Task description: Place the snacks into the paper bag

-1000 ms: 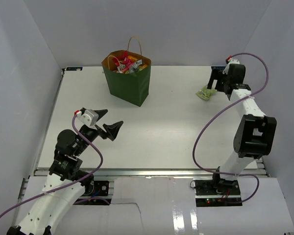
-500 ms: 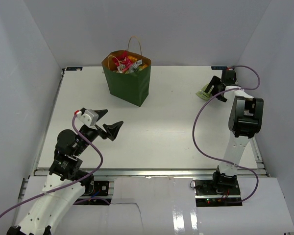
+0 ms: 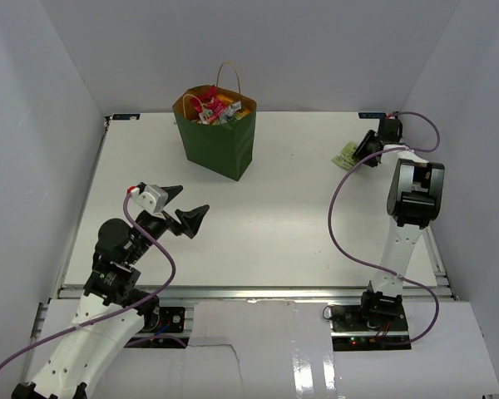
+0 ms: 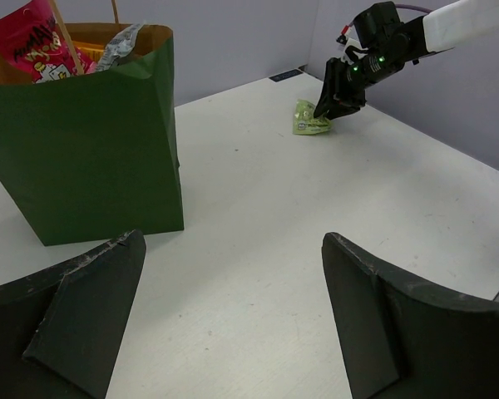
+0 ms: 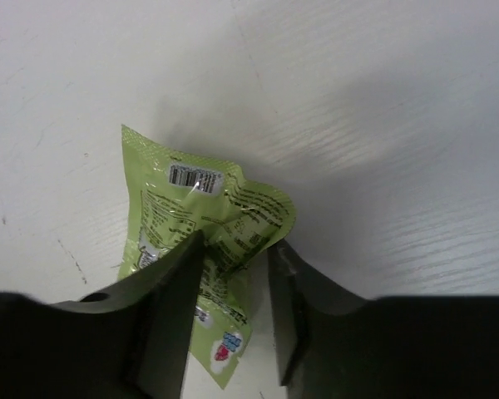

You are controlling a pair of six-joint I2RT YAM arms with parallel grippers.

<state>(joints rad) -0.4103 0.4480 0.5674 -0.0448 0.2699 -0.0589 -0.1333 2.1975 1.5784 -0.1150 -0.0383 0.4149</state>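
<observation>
A light-green snack packet lies crumpled on the white table at the far right, with my right gripper closed around it. Both fingers press its sides and it buckles between them. From the left wrist view the same packet shows under the right gripper. The dark green paper bag stands upright at the back left, with several red, pink and yellow snacks sticking out of its top. My left gripper hovers open and empty over the near left, with bare table between its fingers.
The bag's tan loop handle rises above its mouth. White walls enclose the table on three sides. The right arm's purple cable loops over the right half of the table. A metal rail runs along the near edge.
The right arm dropped down onto the green packet and its jaws closed from wide open to pinching it. The left arm stayed still.
</observation>
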